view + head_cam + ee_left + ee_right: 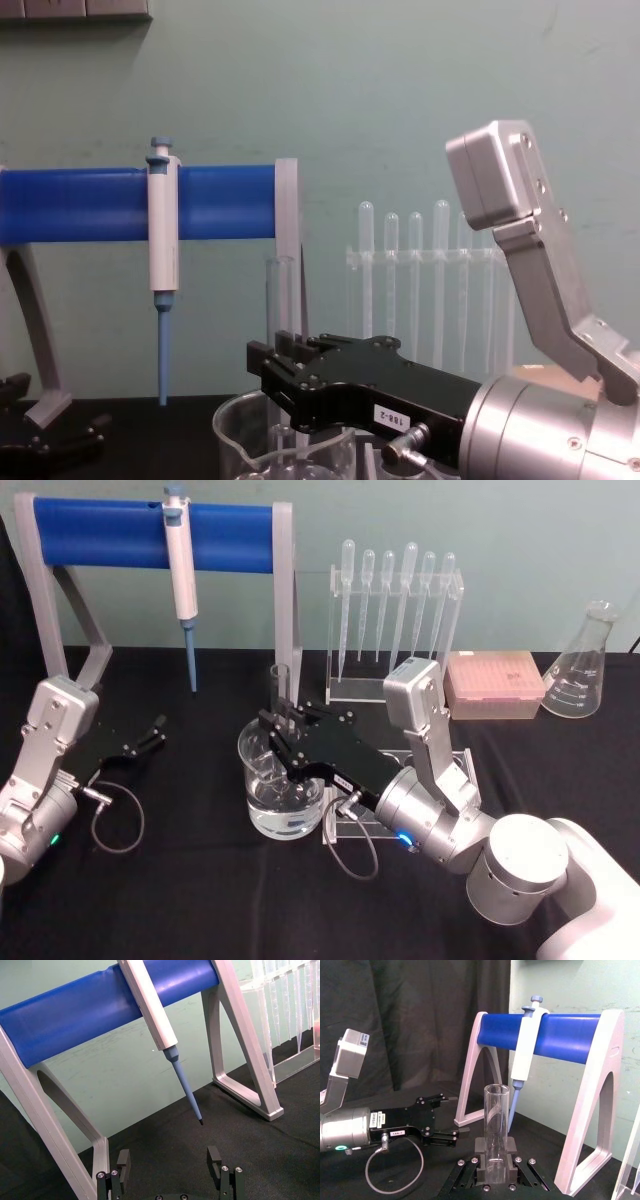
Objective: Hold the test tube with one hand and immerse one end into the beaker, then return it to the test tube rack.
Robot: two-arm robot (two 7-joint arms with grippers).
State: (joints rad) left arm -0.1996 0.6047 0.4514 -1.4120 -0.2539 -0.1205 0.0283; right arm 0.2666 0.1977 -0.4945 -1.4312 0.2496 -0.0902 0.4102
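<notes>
The right gripper [277,732] reaches forward over the beaker [262,815], which stands on the black table [190,900] in front of the robot. Its jaws are closed on the test tube [281,688] and grip it from both sides. In the right wrist view the glass sits squeezed between the two fingers [479,1162].

The tube stands upright. Its open rim and upper length rise clear above the jaws. Its lower part passes down behind the beaker's rim and into the beaker, as the chest view shows. The beaker holds clear liquid in its lower part. The gripper covers the tube's rounded end, so whether it reaches the liquid cannot be told.

Just to the right of the beaker is a clear rack [333,832], partly covered by the right arm. The tube is out of it.

Behind the beaker is a stand [100,532] with a blue bar, and a pipettor [183,580] hangs from it. A row of pipettes [392,595] hangs farther right at the back.

The left gripper [154,734] lies low at the left of the table, well apart from the beaker. Its jaws are spread wide and hold nothing.
</notes>
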